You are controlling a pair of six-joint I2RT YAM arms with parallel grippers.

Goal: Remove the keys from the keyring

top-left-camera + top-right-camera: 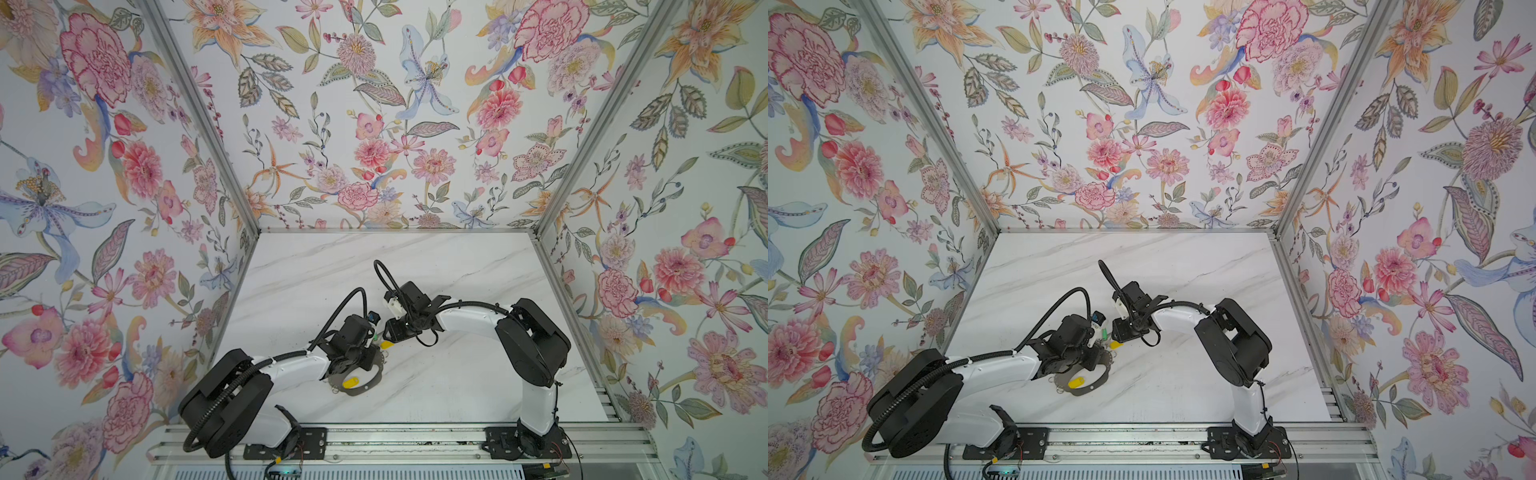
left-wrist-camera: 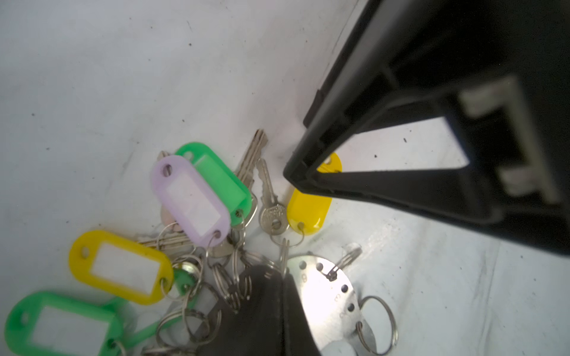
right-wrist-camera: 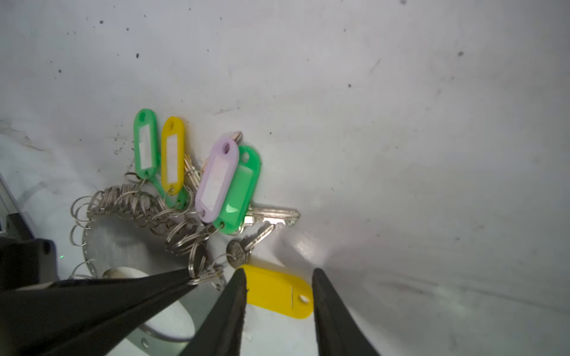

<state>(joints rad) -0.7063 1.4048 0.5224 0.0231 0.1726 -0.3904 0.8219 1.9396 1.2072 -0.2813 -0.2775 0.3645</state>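
One key [image 3: 243,245], yellow tag [image 3: 277,296] inside right hand [image 3: 279,270]

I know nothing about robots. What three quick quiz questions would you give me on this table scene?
1. True or false: the right gripper is clamped shut on a green tag.
2. In the right wrist view, which tag colour shows only once? A lilac B green C yellow
3. Which gripper stands shut beside the keyring?
Key: 1 false, it stands open around a yellow tag; 2 A, the lilac tag; 3 the left gripper.
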